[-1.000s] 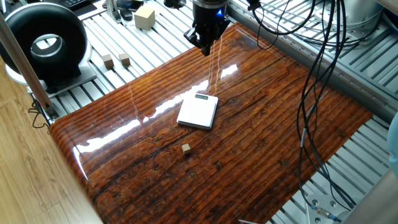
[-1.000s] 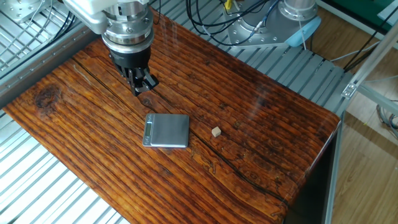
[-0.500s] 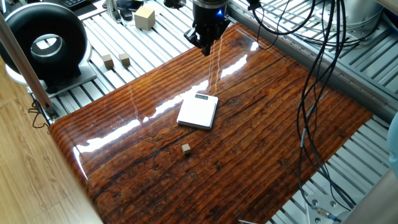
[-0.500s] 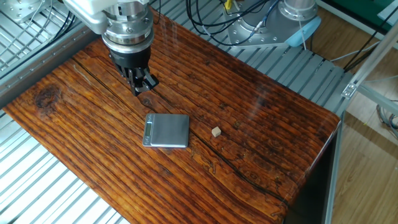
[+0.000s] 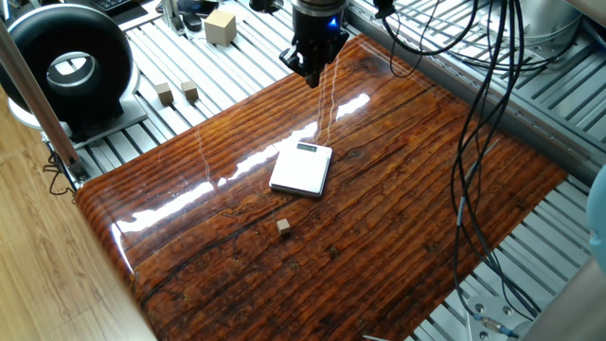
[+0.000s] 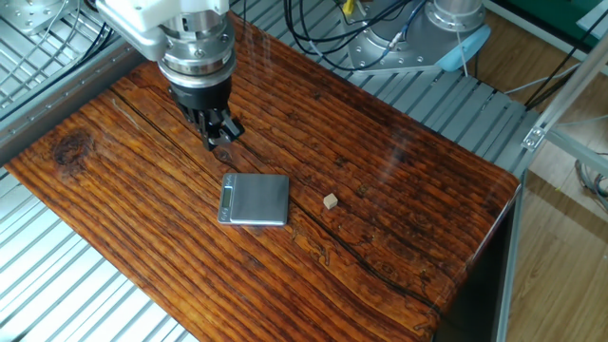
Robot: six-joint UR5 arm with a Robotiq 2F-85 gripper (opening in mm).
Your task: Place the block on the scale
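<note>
Hanging over the far edge of the table (image 5: 398,218) in one fixed view, the gripper (image 5: 310,74) is carrying nothing, and its dark fingers are sitting so close together I can't tell a gap, prob. closed but not certain. The scale (image 5: 301,170) is lying flat mid-table w/ its display strip toward the arm; the block (image 5: 283,225) is sitting on bare wood just beyond it on the near side, apart from it, not touching. Spare cubes (image 5: 177,92) and a bigger cube (image 5: 220,26) are lying off the wood on the slats, next to a black ring-shaped unit (image 5: 66,66), so nothing crowding the pick. In the other fixed view the gripper (image 6: 218,134) is hovering above the wood just beside the scale (image 6: 254,199), fingertips reading as together; the block (image 6: 330,200) is resting on the scale's other side, near it. Risks, imo: the block is tiny, so a slightly off descent could be nudging it away or pinching a corner and flicking it; fingers need opening first. Crossing low over the scale could be bumping it, and a release near its edge may be letting the block tumble off.
</note>
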